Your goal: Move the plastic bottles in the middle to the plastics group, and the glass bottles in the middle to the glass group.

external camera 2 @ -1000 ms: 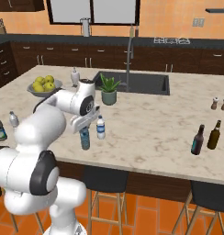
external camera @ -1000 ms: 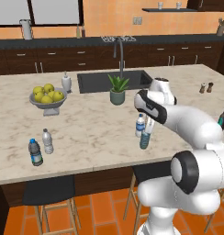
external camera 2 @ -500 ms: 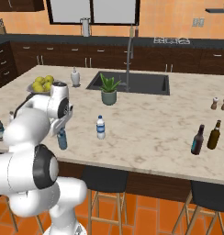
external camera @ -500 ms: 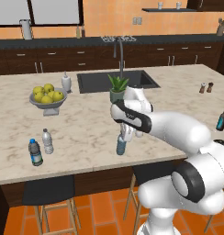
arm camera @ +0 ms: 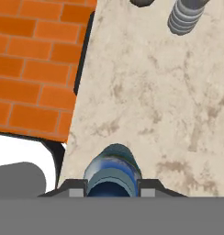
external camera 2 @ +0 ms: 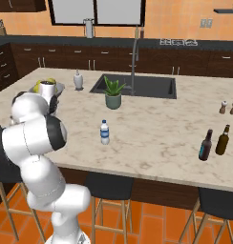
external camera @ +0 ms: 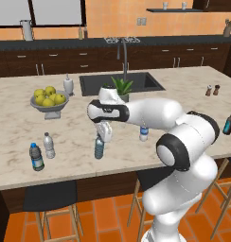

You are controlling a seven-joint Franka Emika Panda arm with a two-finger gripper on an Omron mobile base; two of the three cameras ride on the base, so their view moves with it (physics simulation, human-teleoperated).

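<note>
My gripper (external camera: pixel 103 133) is shut on the blue-tinted plastic bottle (external camera: pixel 99 148) with the dark cap, held upright low over the counter's front left part. In the hand view that bottle (arm camera: pixel 113 170) sits between my fingertips (arm camera: pixel 76 188), seen from above. The plastics group stands to its left: the dark green-labelled bottle (external camera: pixel 36 157) and the pale clear bottle (external camera: pixel 49 145), whose ribbed body (arm camera: pixel 186 16) lies ahead. The clear blue-capped bottle (external camera: pixel 144 134) (external camera 2: pixel 104 132) stands mid-counter. A dark teal-labelled glass bottle (external camera 2: pixel 205 145) and a brown one (external camera 2: pixel 222 140) stand at the right end.
A fruit bowl (external camera: pixel 48 99) and a soap dispenser (external camera: pixel 68 85) stand behind the plastics group. A potted plant (external camera: pixel 121 88) sits by the sink (external camera: pixel 119 82). Salt and pepper shakers (external camera: pixel 212 90) are far right. The counter's front edge (arm camera: pixel 81 73) runs close beside the held bottle.
The arm has swung left along the counter front, carrying the blue-tinted bottle from beside the clear blue-capped bottle toward the plastics group.
</note>
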